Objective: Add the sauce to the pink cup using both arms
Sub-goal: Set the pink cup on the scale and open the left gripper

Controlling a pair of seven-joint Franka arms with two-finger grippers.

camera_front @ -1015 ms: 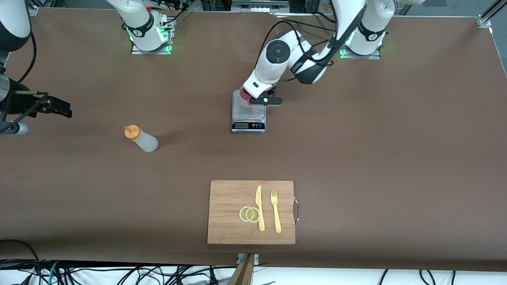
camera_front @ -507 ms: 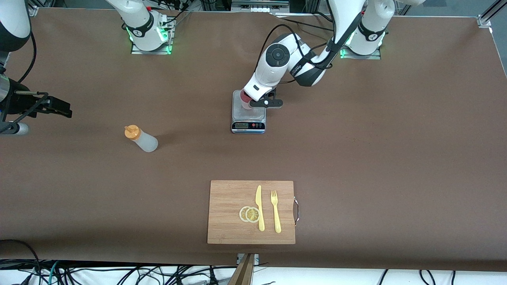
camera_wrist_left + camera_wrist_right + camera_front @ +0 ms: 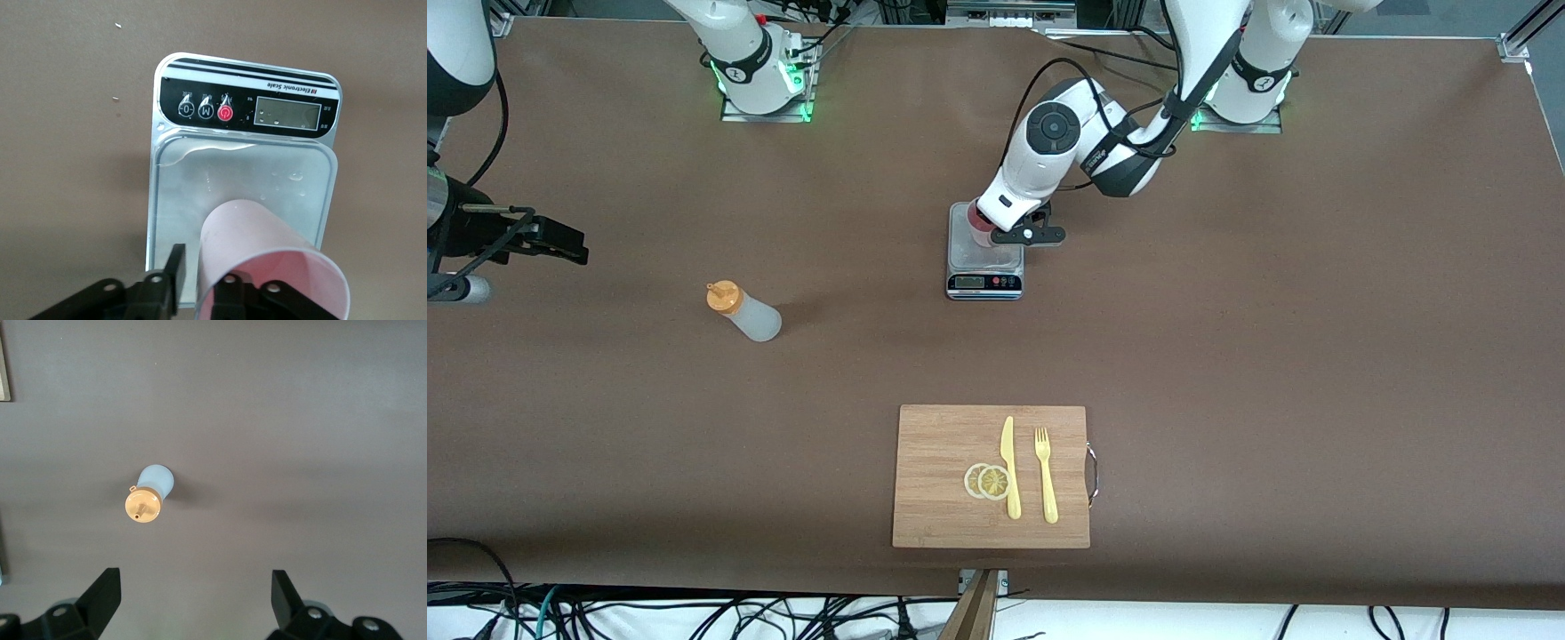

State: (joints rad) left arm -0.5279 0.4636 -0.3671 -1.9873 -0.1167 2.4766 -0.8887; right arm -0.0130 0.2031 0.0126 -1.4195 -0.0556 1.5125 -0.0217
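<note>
The pink cup [image 3: 980, 229] [image 3: 260, 233] stands upright on the tray of a small electronic scale [image 3: 984, 267] [image 3: 240, 113]. My left gripper [image 3: 1005, 233] [image 3: 203, 277] is at the cup's rim, open. One finger [image 3: 175, 267] is outside the wall with a small gap, and the other shows through the wall from inside. The sauce [image 3: 745, 313] [image 3: 150, 495], a whitish bottle with an orange cap, stands on the table toward the right arm's end. My right gripper [image 3: 551, 240] [image 3: 193, 587] hangs open above the table near the sauce, holding nothing.
A wooden cutting board [image 3: 943, 444] lies near the front edge with a yellow knife [image 3: 1009, 467], a yellow fork [image 3: 1045, 476] and two lemon slices [image 3: 987, 481] on it. Both arm bases stand along the back edge.
The left arm's wrist has shifted slightly over the scale while the cup stays put. The right arm and the sauce have not moved.
</note>
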